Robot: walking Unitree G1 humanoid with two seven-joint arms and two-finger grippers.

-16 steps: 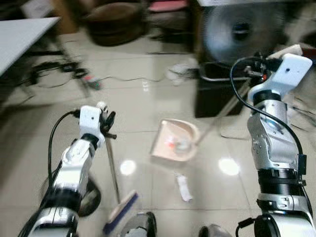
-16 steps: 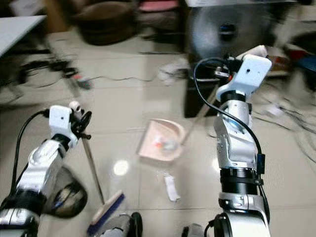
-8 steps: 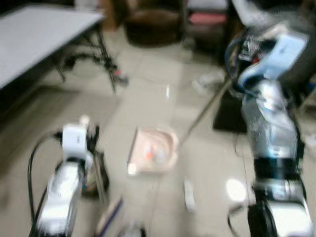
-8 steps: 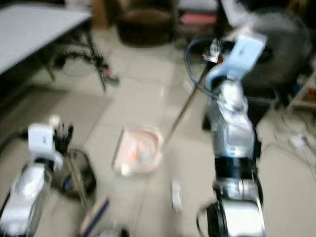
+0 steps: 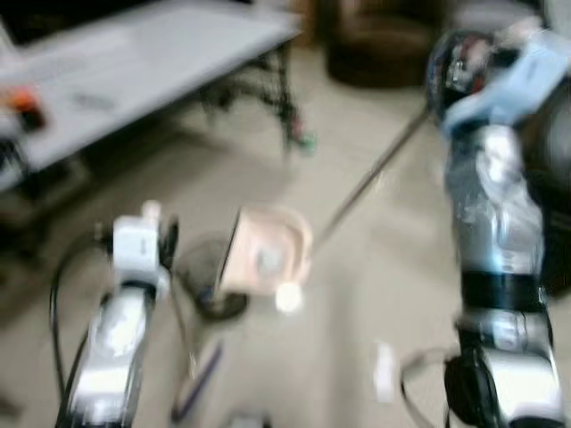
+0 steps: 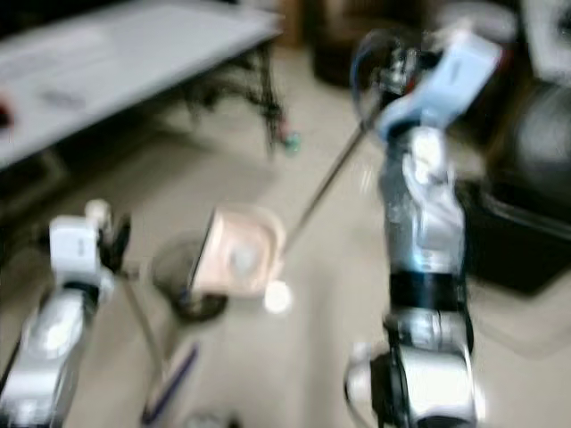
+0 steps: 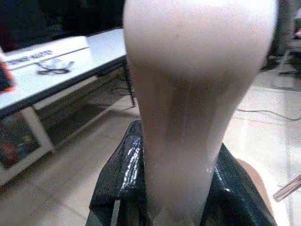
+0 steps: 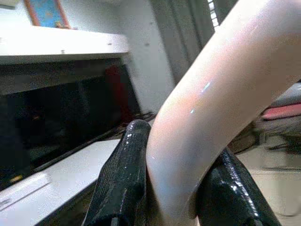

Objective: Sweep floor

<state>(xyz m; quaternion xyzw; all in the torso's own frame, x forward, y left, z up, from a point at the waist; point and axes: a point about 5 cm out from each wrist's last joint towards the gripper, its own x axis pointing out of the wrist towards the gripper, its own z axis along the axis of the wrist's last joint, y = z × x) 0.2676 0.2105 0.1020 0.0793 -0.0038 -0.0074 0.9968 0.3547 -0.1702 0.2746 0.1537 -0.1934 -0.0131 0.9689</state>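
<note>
Dustpan (image 5: 265,251) tilted over bin (image 5: 207,276) rim (table (image 5: 134,67) edge beyond).

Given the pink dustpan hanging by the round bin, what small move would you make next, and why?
Probably tip the pink plastic dustpan a little further over the dark round bin: the right claw holds its long handle, the pan sits beside the bin's rim, and debris seems still inside.

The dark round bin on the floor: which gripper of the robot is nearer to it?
Left. The left gripper holds the broom handle just beside the bin. The right gripper is raised high on the far side, gripping the top of the dustpan handle.
</note>
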